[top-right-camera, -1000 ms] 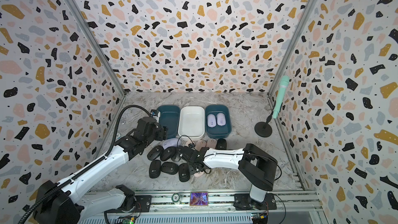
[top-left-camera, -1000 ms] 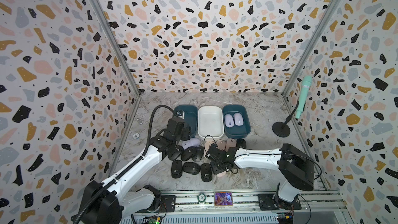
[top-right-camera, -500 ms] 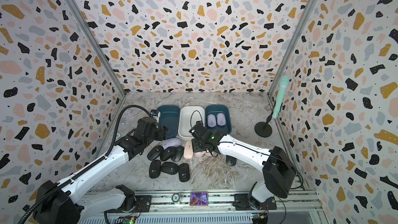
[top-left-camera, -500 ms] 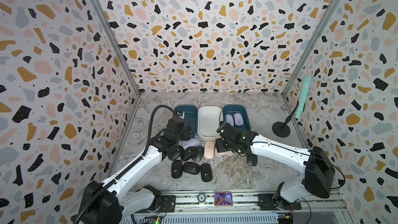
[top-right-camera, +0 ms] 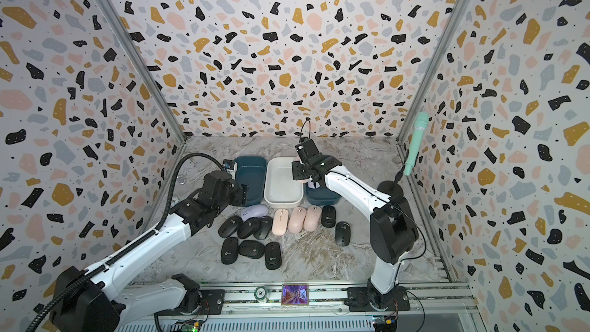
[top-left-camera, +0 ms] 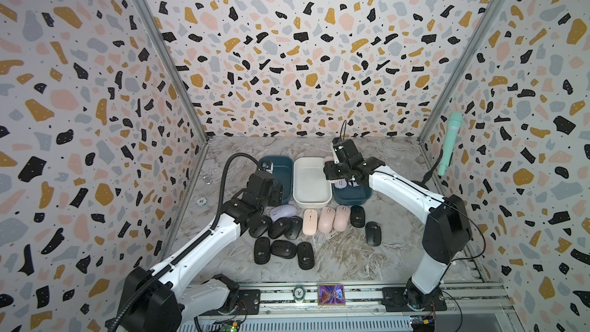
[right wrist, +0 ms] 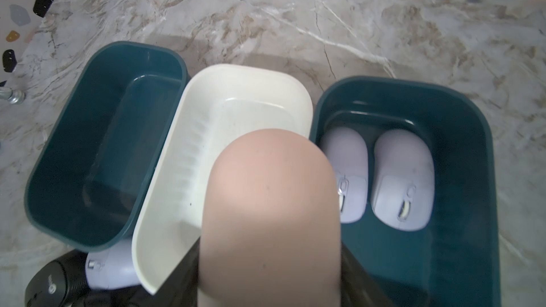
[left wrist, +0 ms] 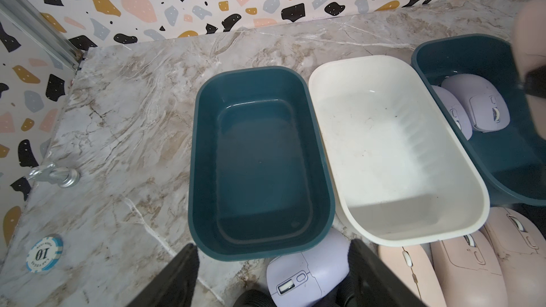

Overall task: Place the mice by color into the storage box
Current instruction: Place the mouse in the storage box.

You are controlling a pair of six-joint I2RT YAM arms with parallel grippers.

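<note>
**Pink Mouse Hangs Over the Boxes**

The right gripper (top-left-camera: 335, 176) squeezes a pink mouse (right wrist: 270, 202) by its sides and holds it up in the air. The mouse hangs over the spot where the white box (left wrist: 384, 158) meets the right teal box (right wrist: 419, 261). Two lavender mice (right wrist: 403, 178) already lie in that teal box. So I think the pink one belongs in the white box, which has nothing in it. The left teal box (left wrist: 260, 158) has nothing in it too. Maybe it is for the black mice (top-left-camera: 281, 249).

The left gripper (left wrist: 273, 253) is spread wide and grips nothing. It hovers above a lavender mouse (left wrist: 307, 273) that lies on the counter (left wrist: 133, 113), just beside the left teal box. I guess it is ready to pick that one up.

The right wrist view shows the held pink mouse big and clear. In both top views the gripper hides most of it. Only the top views show the whole bunch of black mice. Three more pink mice (top-left-camera: 326, 218) lie in a row near the white box.
</note>
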